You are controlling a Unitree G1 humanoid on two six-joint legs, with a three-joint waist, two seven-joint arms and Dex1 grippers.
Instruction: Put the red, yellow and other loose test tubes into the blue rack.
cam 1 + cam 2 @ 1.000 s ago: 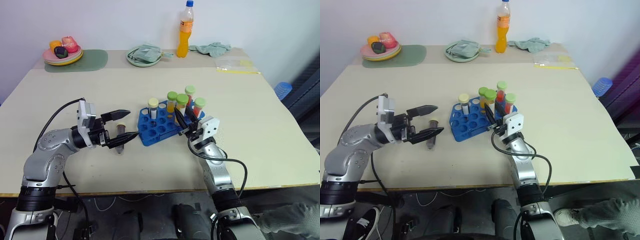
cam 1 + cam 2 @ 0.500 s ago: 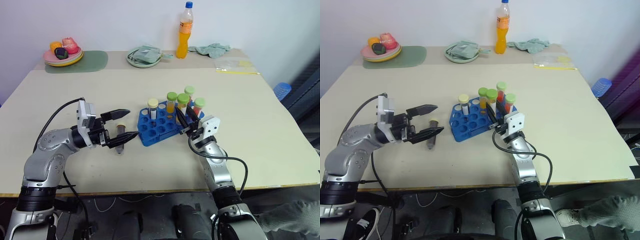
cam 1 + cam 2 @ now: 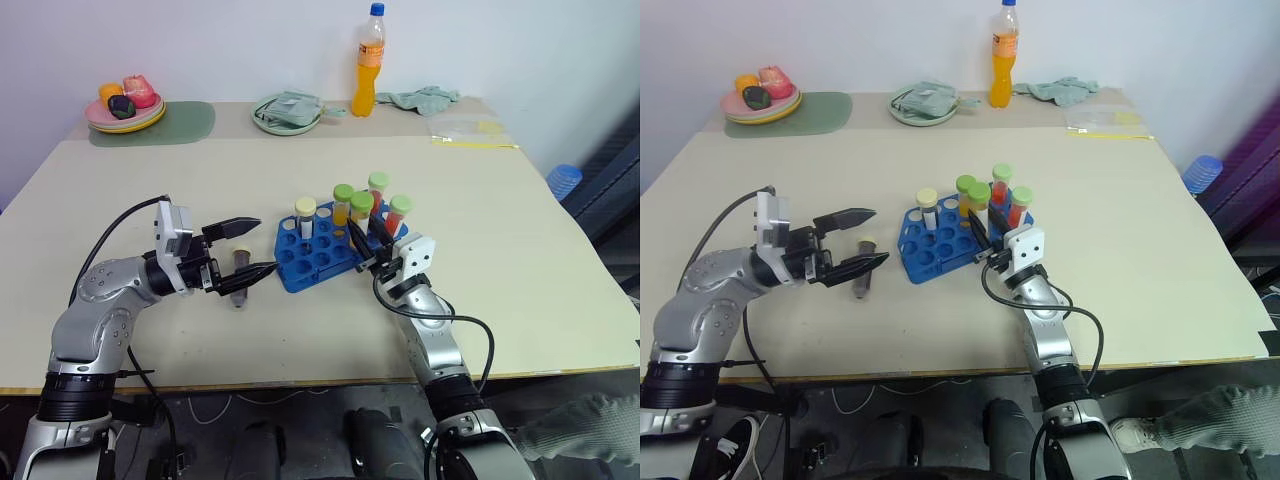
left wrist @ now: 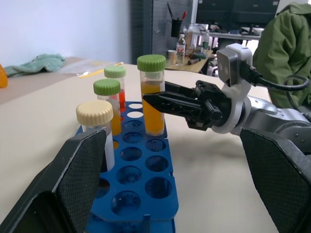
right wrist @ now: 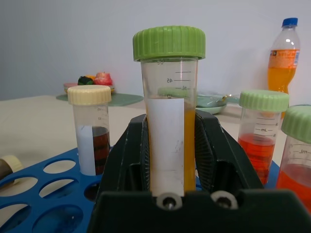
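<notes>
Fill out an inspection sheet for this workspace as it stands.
Surface: beige table.
Job's things: blue rack holding five capped tubes; dark loose tube lying on the table left of the rack.
Clutter: orange drink bottle, fruit plate, green mat, cloth on a plate, second cloth.
Grippers: left claw open above the loose tube; right claw shut on the yellow tube.
Cables: black leads on both forearms.
Surroundings: white wall; a person's green sleeve.

Our left gripper [image 3: 243, 249] hangs spread before the rack's [image 3: 322, 258] empty front holes, a loose tube [image 3: 239, 275] lying below. Capped tubes [image 3: 362, 207] crowd the rack's back rows, where our right gripper [image 3: 362, 240] stands in the way, clamping the yellow one.
</notes>
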